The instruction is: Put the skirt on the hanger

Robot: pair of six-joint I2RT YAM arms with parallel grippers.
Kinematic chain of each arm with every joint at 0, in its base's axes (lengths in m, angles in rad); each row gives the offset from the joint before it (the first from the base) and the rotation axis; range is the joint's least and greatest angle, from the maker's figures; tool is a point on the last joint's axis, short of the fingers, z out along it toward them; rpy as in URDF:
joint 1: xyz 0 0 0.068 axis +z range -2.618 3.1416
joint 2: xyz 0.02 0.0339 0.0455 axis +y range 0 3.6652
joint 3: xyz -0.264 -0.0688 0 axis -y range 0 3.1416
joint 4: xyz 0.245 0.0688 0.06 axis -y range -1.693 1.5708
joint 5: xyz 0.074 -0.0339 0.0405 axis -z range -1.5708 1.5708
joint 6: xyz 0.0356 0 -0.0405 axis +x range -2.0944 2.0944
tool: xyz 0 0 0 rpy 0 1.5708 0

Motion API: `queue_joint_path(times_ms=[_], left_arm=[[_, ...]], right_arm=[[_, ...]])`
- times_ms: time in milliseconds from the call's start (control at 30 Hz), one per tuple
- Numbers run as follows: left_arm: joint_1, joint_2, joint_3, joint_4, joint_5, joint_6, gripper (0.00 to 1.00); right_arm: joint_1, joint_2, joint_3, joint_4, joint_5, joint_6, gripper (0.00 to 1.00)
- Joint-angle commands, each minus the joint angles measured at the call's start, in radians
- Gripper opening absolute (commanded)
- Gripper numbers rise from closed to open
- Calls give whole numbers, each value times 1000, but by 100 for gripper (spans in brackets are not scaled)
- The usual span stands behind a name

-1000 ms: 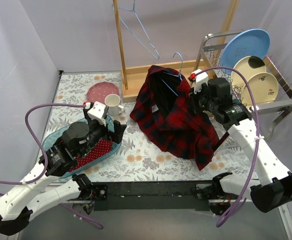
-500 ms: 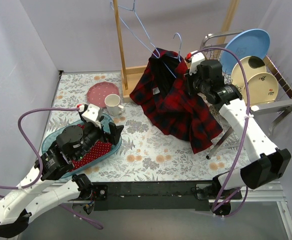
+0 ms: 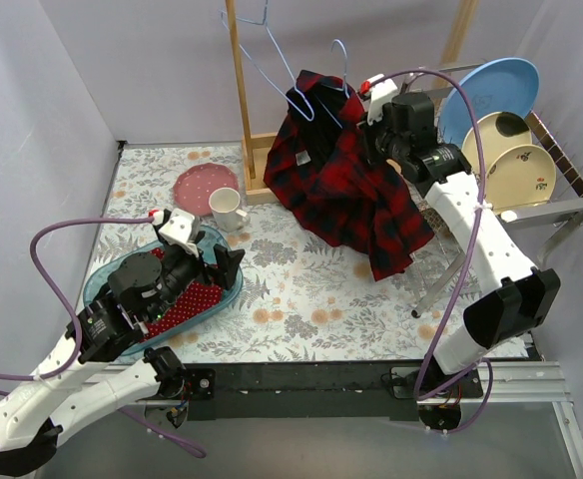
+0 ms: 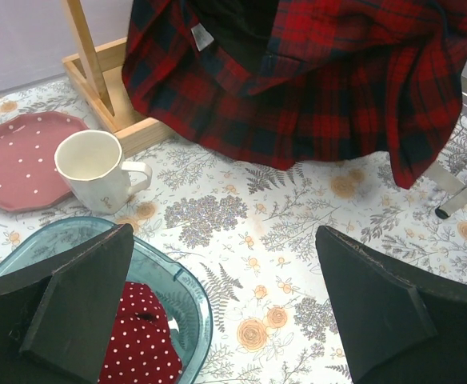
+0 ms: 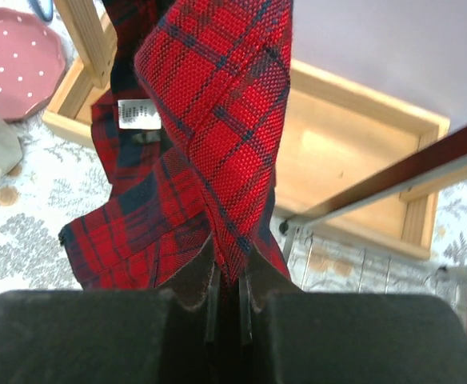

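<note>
So, from overhead the red plaid skirt is seen held up high just beside the wooden rack, with the hook of a blue wire hanger poking out above its top edge. The right gripper can be seen from up there near the top of the skirt, and in its own wrist view the fingers are seen pinched tight on a fold of the skirt. The left gripper is spread wide with nothing in it, above a teal dish holding a red dotted cloth. A mug is parked nearby. The plates at the far right are caught only from overhead.
</note>
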Motion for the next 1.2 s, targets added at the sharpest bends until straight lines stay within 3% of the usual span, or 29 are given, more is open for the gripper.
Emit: queue_joint_path(times_ms=[0,167,367,800,1167], left_arm=[[0,8,-8,4,-12,7,98],[0,17,2,1,-14,7,98],[0,29,5,7,-9,7,98],[0,46,24,-7,-32,7,98],[0,74,35,-10,-60,4,98]], right_arm=[[-5,12,118,186,-62,-78,1],[-6,84,269,151,-118,-118,1],[-5,196,449,146,-72,-74,1],[-19,365,655,270,43,-3,1],[-56,464,786,355,42,40,1]])
